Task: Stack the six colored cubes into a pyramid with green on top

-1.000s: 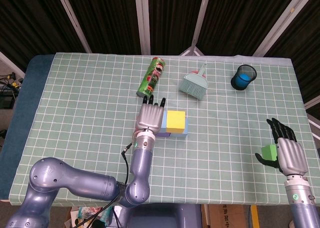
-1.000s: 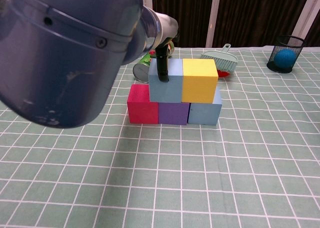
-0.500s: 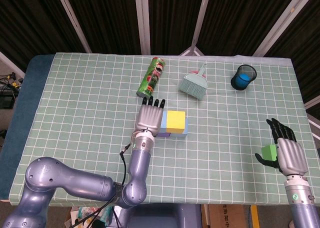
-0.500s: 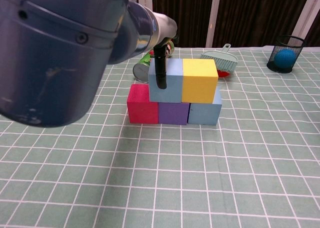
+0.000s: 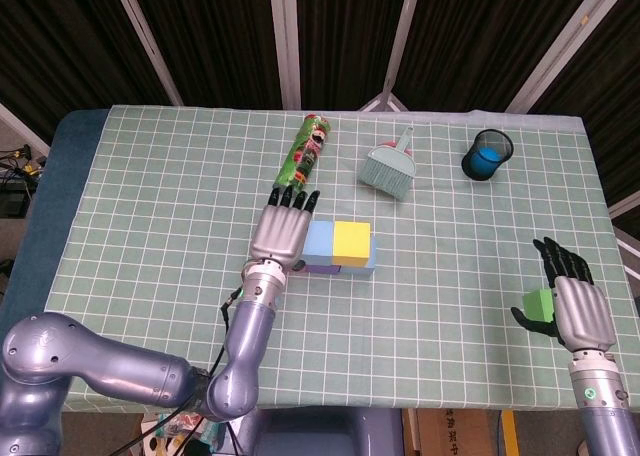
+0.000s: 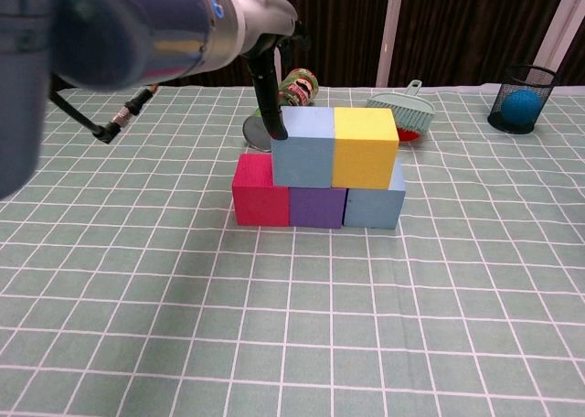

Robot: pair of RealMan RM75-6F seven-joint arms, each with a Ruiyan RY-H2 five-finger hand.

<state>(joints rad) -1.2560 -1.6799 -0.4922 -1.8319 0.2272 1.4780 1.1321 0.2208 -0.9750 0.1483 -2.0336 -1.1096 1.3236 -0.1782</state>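
On the green checked counter [image 5: 150,206] the pyramid stands two tiers high: a red foam cube [image 6: 261,190], a purple foam cube [image 6: 317,207] and a pale blue foam cube [image 6: 375,207] form the base, with a light blue foam cube [image 6: 303,147] and a yellow foam cube [image 6: 365,148] side by side on them. Only the small green foam cube [image 5: 538,303] is missing from the stack; it sits well to the right of the stack, pinched between thumb and fingers of the right hand [image 5: 578,306]. The left hand [image 5: 283,229] hovers at the stack's left side, fingers straight and close together, holding nothing, one dark fingertip [image 6: 279,132] just at the light blue cube's upper left corner. The step in hand looks like drawing the left hand away from the stack. To do it well, the left hand should clear away without nudging the upper tier; after that, the right hand should bring the green cube over the seam between light blue and yellow, lower it level, and release only once it rests flat on both.
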